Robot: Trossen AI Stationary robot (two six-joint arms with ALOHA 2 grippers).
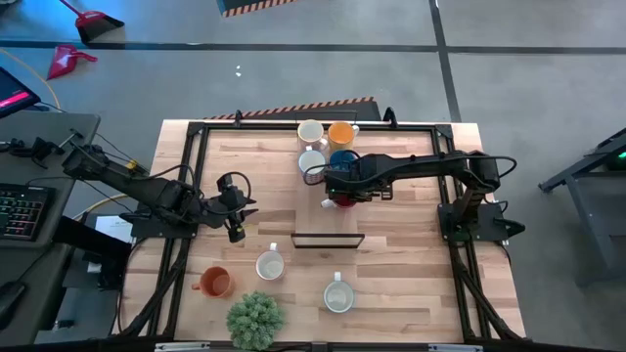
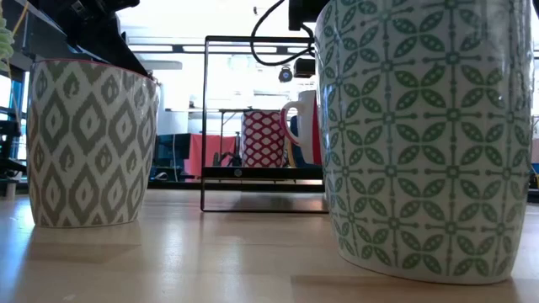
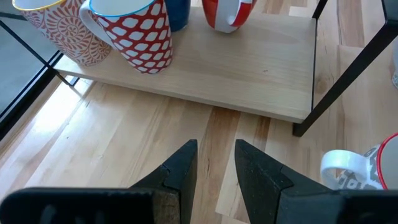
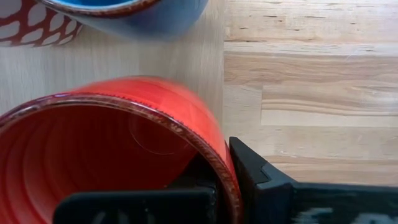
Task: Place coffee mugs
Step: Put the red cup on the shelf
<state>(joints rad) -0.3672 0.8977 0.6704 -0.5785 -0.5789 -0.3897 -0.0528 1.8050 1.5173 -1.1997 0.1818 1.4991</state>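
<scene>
A red mug (image 4: pixel 106 143) with a white handle (image 3: pixel 227 15) is in my right gripper (image 4: pixel 224 171), (image 1: pixel 339 192) over the pale board of a black-framed rack (image 3: pixel 249 68). Behind it on that board stand a blue mug (image 1: pixel 343 159), a red-and-white patterned mug (image 3: pixel 140 34), an orange mug (image 1: pixel 340 134) and a white one (image 1: pixel 311 130). My left gripper (image 3: pixel 216 165), (image 1: pixel 236 217) hovers open above the table to the left of the rack, touching nothing. On the table's near part stand an orange mug (image 1: pixel 215 282) and two white patterned mugs (image 1: pixel 270 265), (image 1: pixel 337 296). My right gripper holds the red mug by its rim and wall (image 4: pixel 221 158) on the side toward the right arm. One finger is inside the mug and one finger (image 4: pixel 255 171) is outside. The mug is upright; whether its base rests on the board I cannot tell.
The green spiky plant ball (image 1: pixel 256 319) sits at the near edge. The rack's thin black legs and front bar (image 1: pixel 328 240) stand mid-table. A black frame (image 1: pixel 196 176) runs around the tabletop. Bare wood lies between the rack and the near mugs.
</scene>
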